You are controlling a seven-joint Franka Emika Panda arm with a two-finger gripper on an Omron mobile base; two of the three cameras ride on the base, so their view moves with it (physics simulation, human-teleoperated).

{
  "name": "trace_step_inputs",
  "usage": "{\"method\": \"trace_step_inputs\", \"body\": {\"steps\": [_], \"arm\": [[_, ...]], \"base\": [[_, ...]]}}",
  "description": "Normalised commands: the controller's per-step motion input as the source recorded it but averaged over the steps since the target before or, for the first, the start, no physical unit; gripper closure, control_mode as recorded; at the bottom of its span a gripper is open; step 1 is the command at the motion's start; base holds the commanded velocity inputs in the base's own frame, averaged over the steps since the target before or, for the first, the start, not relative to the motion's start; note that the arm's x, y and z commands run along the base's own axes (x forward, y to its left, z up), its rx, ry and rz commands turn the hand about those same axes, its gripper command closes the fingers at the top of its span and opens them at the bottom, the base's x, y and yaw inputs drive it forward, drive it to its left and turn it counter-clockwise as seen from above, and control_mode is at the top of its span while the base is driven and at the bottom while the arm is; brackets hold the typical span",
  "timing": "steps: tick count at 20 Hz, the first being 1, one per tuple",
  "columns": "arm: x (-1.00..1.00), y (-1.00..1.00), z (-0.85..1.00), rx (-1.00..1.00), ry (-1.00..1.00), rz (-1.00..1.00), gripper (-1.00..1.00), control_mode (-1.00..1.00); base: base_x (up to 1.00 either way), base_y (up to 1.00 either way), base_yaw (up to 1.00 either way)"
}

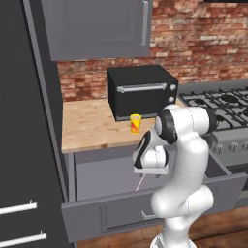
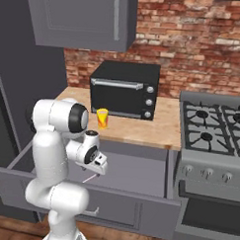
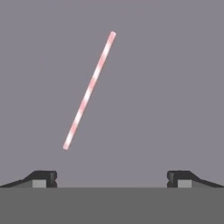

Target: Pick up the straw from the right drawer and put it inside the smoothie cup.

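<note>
Right now the arm is at the reaching stage: the gripper [image 3: 112, 178] hangs over the pulled-out right drawer [image 1: 145, 213] with its two dark fingertips [image 3: 43, 178] spread wide apart and nothing between them, so the straw [image 3: 89, 90] has not been picked up yet. It lies flat on the smooth grey drawer floor, a very thin stick banded in pale pink and white, slanting away from the hand and sitting nearer one finger than the other, clear of both. From the left base view a thin pale sliver of it shows just below the white hand, inside the drawer box. I'd say the next move calls for shifting the hand so the straw sits midway between the fingers, turning the wrist so they close across it, then coming straight down; something this slim and round could easily roll or slip. Up on the pale wooden counter [image 1: 87, 126] stands the smoothie cup [image 1: 135, 123], a small yellow tumbler with a red-orange mark, upright just in front of the boxy black toaster oven [image 1: 143, 89], well apart from the hand, and its narrow mouth will want a careful, nearly upright drop
</note>
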Motion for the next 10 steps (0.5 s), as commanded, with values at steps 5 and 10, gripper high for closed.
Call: {"method": "trace_step_inputs", "body": {"steps": [5, 10], "arm": [[0.17, 0.15, -0.17, -0.01, 0.0, -0.03, -1.0, -1.0], [0.18, 0.08, -0.21, -0.01, 0.0, -0.02, -1.0, -1.0]], "base": [[0.0, 0.0, 0.0], [0.0, 0.0, 0.0]]}}
